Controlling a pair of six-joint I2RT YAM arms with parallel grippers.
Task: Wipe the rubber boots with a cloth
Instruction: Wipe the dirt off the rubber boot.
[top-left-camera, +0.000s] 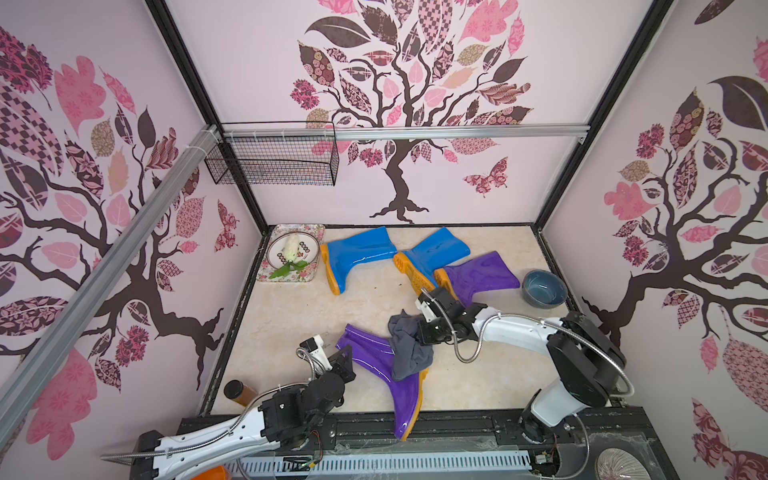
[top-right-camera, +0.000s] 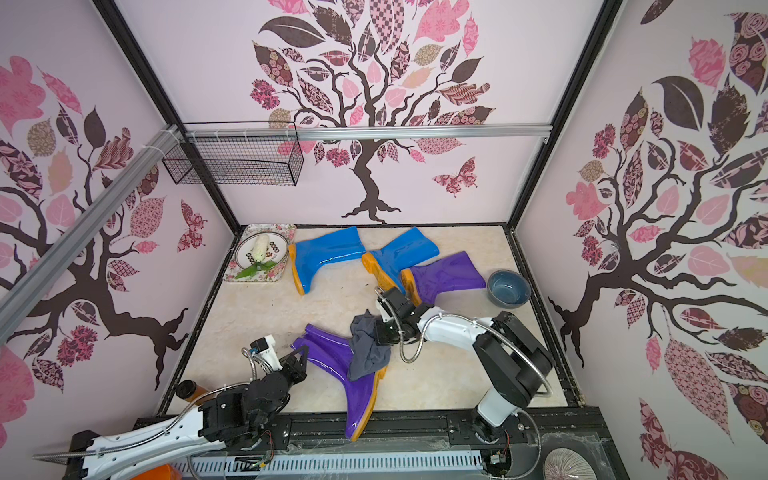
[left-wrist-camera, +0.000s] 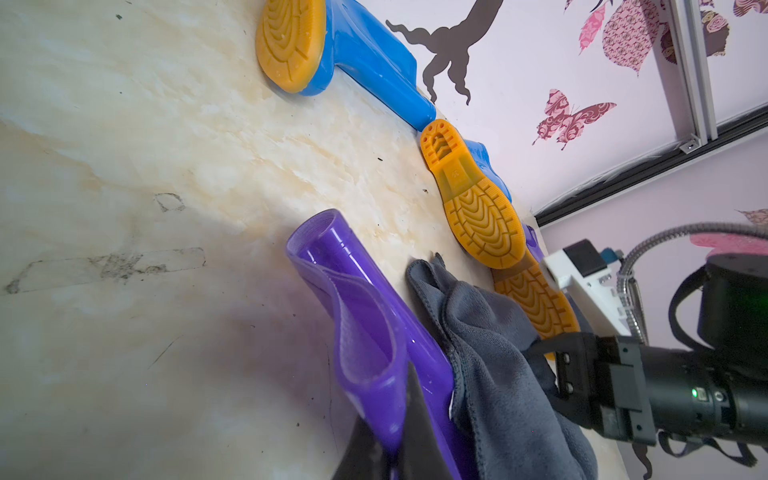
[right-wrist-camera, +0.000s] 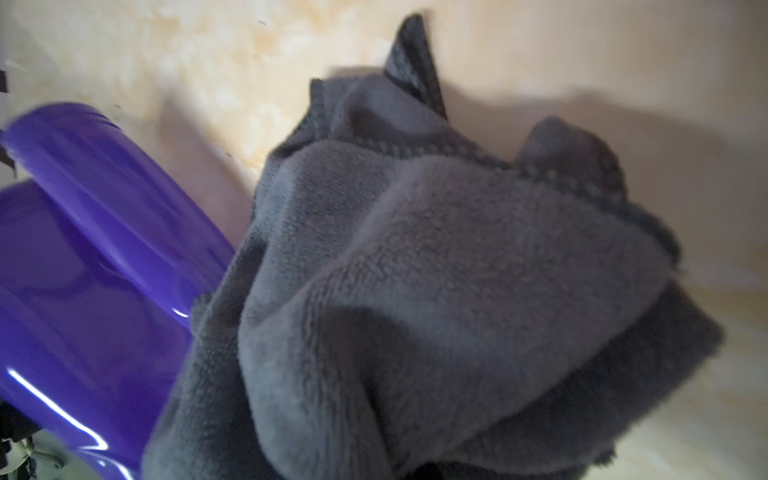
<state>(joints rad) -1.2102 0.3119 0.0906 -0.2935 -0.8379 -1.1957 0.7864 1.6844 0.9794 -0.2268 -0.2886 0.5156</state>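
A purple boot (top-left-camera: 388, 374) lies on its side near the front edge, sole to the right. My left gripper (top-left-camera: 346, 352) is shut on the rim of its shaft, and the rim shows pinched between the dark fingers (left-wrist-camera: 419, 432). The grey-blue cloth (top-left-camera: 409, 347) is draped over the boot's ankle, bunched in my right gripper (top-left-camera: 417, 330), which is shut on it. The cloth (right-wrist-camera: 415, 291) fills the right wrist view and hides the jaws. Two blue boots (top-left-camera: 357, 255) (top-left-camera: 434, 253) and a second purple boot (top-left-camera: 478, 276) lie along the back.
A grey-blue bowl (top-left-camera: 544, 289) stands at the back right. A floral tray (top-left-camera: 309, 232) holding a plate sits in the back left corner. An amber bottle (top-left-camera: 239, 392) lies at the front left. A wire basket (top-left-camera: 274, 160) hangs on the back wall rail.
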